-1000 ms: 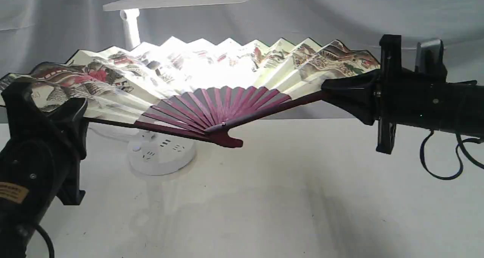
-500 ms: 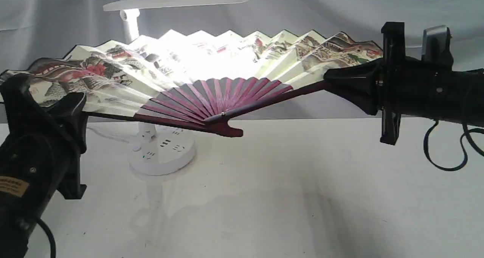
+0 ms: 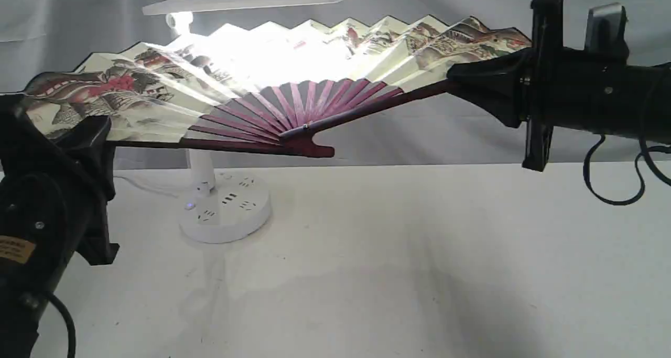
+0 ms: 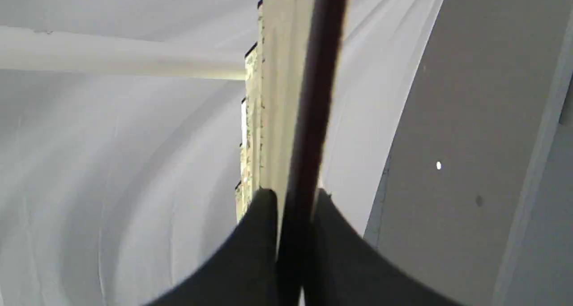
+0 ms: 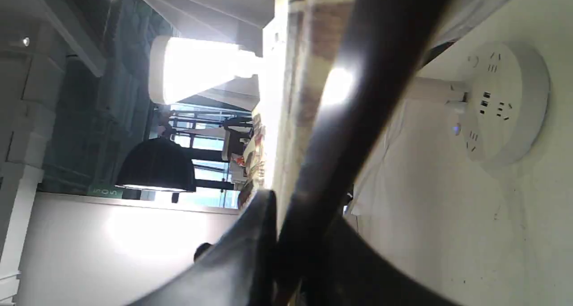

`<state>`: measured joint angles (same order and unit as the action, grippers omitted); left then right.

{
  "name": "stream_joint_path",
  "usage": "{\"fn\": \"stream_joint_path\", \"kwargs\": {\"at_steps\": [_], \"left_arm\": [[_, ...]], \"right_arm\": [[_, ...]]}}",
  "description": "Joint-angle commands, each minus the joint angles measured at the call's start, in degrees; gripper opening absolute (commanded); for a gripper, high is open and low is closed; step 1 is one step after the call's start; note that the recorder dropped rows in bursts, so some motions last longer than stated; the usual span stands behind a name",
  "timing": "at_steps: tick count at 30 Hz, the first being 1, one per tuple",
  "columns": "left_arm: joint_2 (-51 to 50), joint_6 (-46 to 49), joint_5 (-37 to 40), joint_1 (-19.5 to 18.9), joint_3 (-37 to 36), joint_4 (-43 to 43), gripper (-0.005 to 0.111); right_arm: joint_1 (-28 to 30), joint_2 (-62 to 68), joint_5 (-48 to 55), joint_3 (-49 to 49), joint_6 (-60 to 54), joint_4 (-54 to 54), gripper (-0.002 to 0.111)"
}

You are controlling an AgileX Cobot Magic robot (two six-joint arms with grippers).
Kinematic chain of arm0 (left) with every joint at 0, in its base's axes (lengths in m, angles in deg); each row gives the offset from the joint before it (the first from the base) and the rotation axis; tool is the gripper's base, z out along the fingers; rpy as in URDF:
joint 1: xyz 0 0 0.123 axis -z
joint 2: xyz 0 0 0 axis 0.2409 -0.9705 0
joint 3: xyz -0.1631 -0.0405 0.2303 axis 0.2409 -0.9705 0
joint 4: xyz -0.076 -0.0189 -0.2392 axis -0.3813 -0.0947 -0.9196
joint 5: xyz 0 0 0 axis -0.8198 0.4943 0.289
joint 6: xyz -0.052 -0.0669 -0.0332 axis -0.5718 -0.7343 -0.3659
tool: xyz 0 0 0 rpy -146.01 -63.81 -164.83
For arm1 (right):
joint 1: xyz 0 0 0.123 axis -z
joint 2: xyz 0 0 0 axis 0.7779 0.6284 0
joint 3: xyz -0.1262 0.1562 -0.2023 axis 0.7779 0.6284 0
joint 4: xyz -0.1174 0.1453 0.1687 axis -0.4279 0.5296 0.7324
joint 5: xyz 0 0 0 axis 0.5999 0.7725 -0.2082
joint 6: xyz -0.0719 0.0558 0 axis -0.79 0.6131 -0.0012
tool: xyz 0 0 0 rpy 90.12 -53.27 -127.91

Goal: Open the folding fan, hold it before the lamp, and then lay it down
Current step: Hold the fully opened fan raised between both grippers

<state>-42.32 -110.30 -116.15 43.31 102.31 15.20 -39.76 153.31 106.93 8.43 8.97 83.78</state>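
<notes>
The fan is fully spread and hangs in the air between the two arms, well clear of the table. The left gripper has its jaws pinched on one maroon guard and the right gripper has its jaws pinched on the other. Both wrist views show the dark stick squeezed between the fingers.

Over the last second the whole fan has gone up, the right end more than the left, so it now slopes upward to the right. A moment ago its zigzag top edge sat well below the head of the lamp. Now that edge comes nearly up to the bar, and the round base and lower stem stand in plain sight under the pivot. The light glows hard through the middle pleats.

I'd say the opening is done and the holding before the lamp is about met. What's left is to bring the fan down and lay it on the table, ideally level so the paper doesn't twist
</notes>
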Motion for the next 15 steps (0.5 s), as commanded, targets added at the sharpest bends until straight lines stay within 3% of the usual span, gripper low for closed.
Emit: {"fn": "stream_joint_path", "kwargs": {"at_steps": [1,15], "left_arm": [[1.1,-2.4,-5.2,-0.8,0.8,-5.8,0.000],[1.1,-2.4,-5.2,-0.8,0.8,-6.2,0.000]], "right_arm": [[0.6,0.0,-4.2,-0.3,-2.1,-1.6,0.000],[0.6,0.0,-4.3,-0.3,-2.4,-1.6,0.000]]}}
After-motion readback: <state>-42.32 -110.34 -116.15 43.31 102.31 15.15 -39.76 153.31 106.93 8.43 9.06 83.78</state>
